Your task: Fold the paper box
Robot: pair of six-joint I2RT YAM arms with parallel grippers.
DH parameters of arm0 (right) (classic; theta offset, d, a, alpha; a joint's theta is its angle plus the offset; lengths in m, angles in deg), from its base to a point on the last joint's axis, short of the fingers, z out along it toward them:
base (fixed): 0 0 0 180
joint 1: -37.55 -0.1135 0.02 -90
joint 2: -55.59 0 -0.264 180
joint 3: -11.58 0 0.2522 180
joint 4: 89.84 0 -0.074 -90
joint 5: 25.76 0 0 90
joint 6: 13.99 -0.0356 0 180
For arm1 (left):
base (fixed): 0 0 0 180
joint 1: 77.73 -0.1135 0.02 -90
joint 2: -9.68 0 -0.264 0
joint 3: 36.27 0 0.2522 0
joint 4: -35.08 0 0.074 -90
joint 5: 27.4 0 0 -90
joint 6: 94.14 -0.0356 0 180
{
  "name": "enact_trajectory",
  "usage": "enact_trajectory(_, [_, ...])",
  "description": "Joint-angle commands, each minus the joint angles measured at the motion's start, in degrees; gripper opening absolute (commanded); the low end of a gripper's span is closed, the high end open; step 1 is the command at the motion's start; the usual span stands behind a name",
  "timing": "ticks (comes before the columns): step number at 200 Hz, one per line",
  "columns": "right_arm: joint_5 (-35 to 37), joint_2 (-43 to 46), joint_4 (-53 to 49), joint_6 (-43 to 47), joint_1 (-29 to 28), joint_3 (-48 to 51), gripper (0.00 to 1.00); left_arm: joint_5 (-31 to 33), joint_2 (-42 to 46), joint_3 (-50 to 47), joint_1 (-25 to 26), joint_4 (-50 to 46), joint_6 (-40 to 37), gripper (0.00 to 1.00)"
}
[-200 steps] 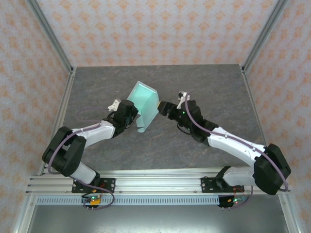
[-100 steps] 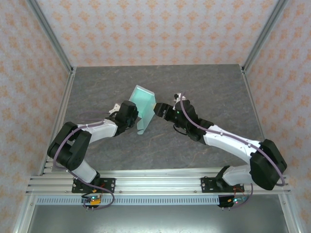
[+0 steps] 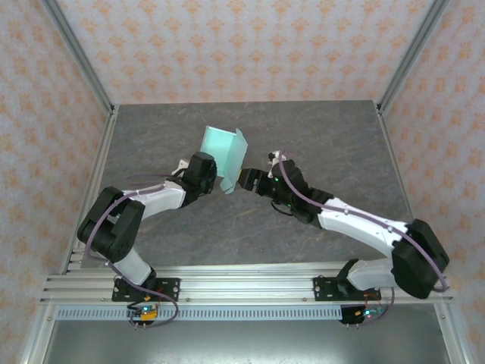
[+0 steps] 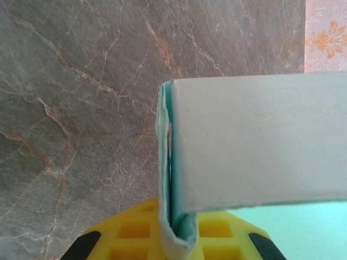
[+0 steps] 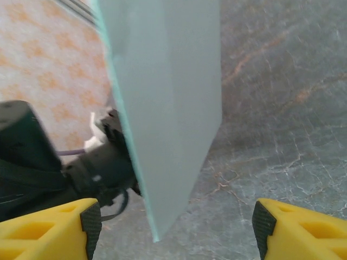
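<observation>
Grey marbled table (image 3: 318, 136), walled in peach patterned paper (image 3: 227, 45). The left claw (image 3: 217, 177) is clamped on the paper box (image 3: 223, 152), which rises tilted just beyond its tips. Its wrist view shows a folded edge (image 4: 174, 227) nipped between yellow pads (image 4: 146, 214), too small to make out from above. The right claw (image 3: 242, 179) gapes. In its wrist view the card's lower corner hangs between the spread fingers (image 5: 49, 233), clear of both, with the top cut off.

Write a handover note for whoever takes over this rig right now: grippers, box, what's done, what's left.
Left gripper: shut on a doubled edge of the paper box, holding it off the table.
Right gripper: open, fingers either side of the card's corner, not gripping.
Done: at least one side wall creased up.
Left: remaining walls and flaps; not yet a box.
</observation>
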Motion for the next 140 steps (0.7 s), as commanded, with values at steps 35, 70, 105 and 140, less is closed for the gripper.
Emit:
enact_trajectory(35, [1.43,-10.91,-6.31,-0.73,-0.73,-11.52,0.64,-0.01,0.5,-0.12,-0.19,0.94,4.68,0.0])
enact_trajectory(70, [3.74,-12.85,-7.85,3.75,-0.72,-14.19,0.22,-2.07,-0.4,-0.63,-0.25,2.91,6.05,0.0])
enact_trajectory(105, [9.93,-11.86,-15.72,15.99,0.06,-16.47,0.09,-4.07,1.37,-1.66,-0.48,8.77,2.96,0.43])
enact_trajectory(140, [5.5,-6.67,-15.14,29.02,4.94,-13.57,0.09,-7.1,8.19,-1.98,-0.86,5.72,-7.76,0.94])
